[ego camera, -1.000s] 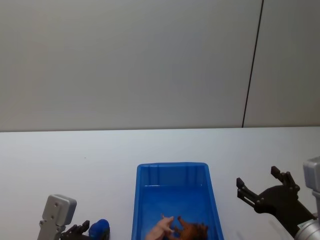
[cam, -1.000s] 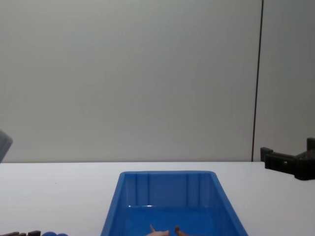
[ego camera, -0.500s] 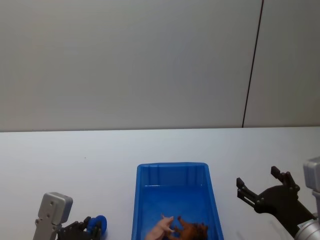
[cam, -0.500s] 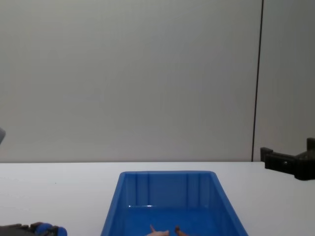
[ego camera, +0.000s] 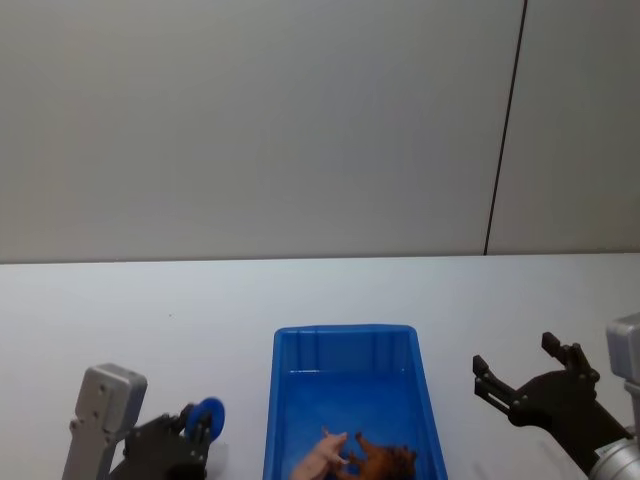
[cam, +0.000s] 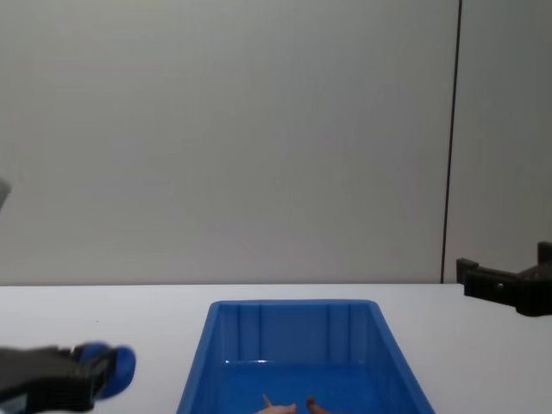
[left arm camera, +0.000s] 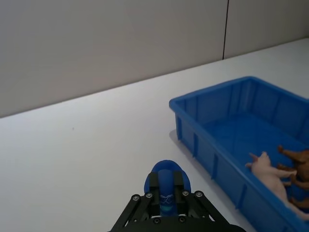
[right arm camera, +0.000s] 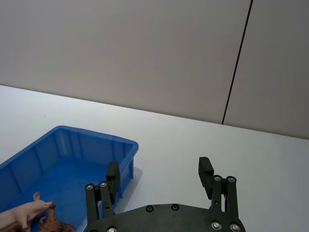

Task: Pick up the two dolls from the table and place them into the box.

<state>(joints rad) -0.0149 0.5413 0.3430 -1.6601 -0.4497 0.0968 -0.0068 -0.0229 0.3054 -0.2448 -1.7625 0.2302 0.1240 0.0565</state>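
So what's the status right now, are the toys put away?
Pig and lion both lying in the blue box. Left gripper shut on a blue object, left of box. Right gripper open, empty, right of box. Nothing blocking.

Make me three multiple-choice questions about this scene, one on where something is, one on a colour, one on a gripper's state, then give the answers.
1. Where are the pig and the lion?
A. On the table left of the box
B. Inside the box
C. In the right gripper

2. What colour is the box?
A. Blue
B. Red
C. White

3. How does the right gripper stand?
A. Shut on the pig
B. Shut on the lion
C. Open and empty

Answers:
1 B: the pig and the lion lie on the floor of the box.
2 A: its walls are bright blue.
3 C: the right gripper has its fingers spread over the table, with nothing between them.
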